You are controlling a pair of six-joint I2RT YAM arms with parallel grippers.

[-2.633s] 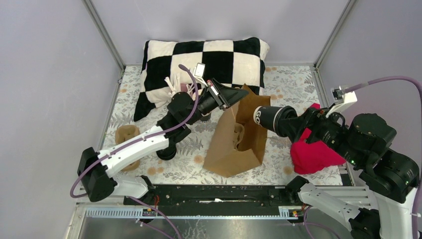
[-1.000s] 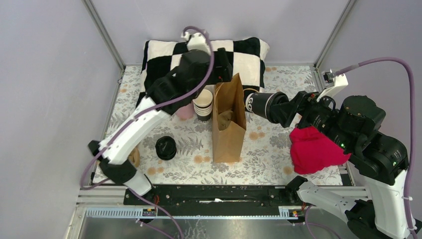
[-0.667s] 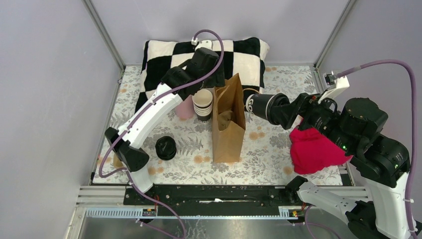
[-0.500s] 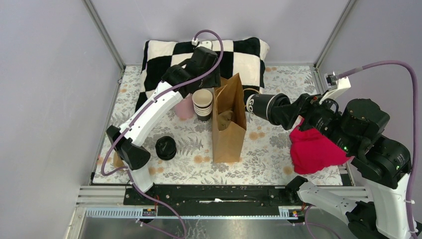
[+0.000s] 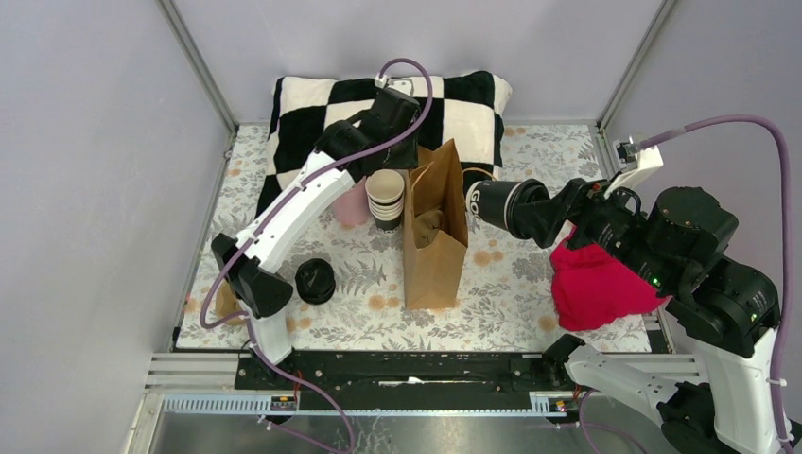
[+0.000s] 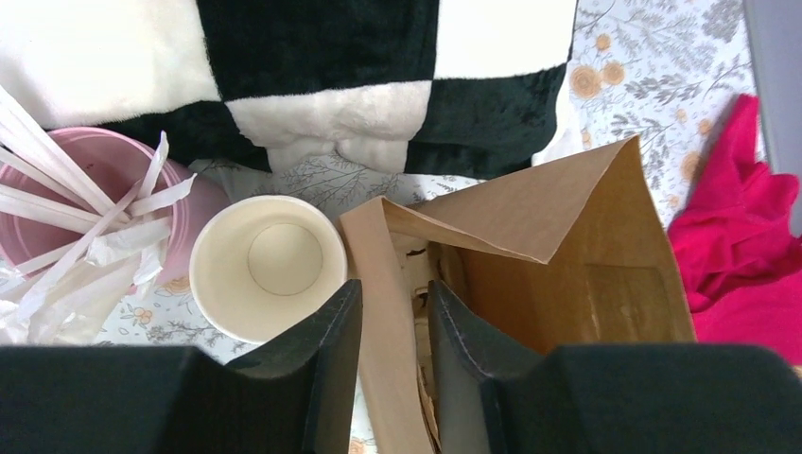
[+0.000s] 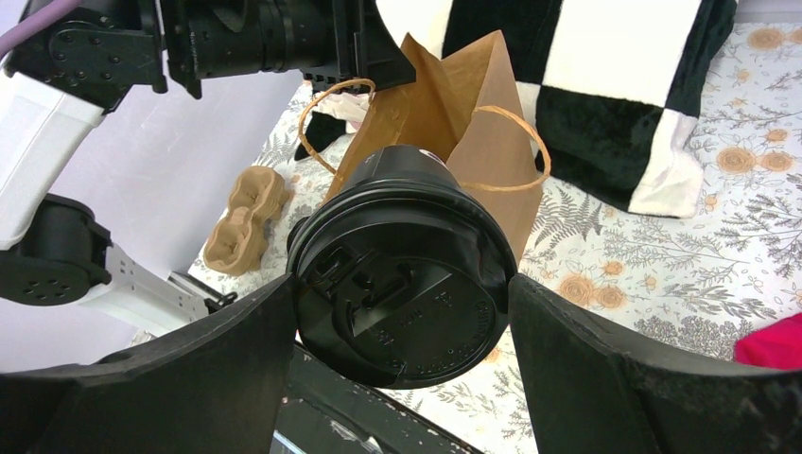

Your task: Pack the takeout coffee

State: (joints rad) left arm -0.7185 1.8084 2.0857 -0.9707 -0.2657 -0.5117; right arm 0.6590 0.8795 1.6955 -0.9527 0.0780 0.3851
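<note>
2 arms reach over the worktop (image 5: 515, 284): my left arches high with its wrist pointing down, the left jaws straddling the paper bag's (image 5: 435, 265) left wall, narrower than a second ago, though I cannot tell whether they pinch it. My right jaws grasp the takeout coffee (image 5: 496, 206) sideways, just right of the bag's mouth as before. The cup stack (image 5: 385, 195) stands just left of the bag.

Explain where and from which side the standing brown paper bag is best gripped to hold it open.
Grip the paper bag at the top edge of the wall beside the cup stack, coming down from above, one finger inside, one outside. It stands upright, mouth open upward, and that wall is a thin sheet; the left gripper straddles it.
</note>
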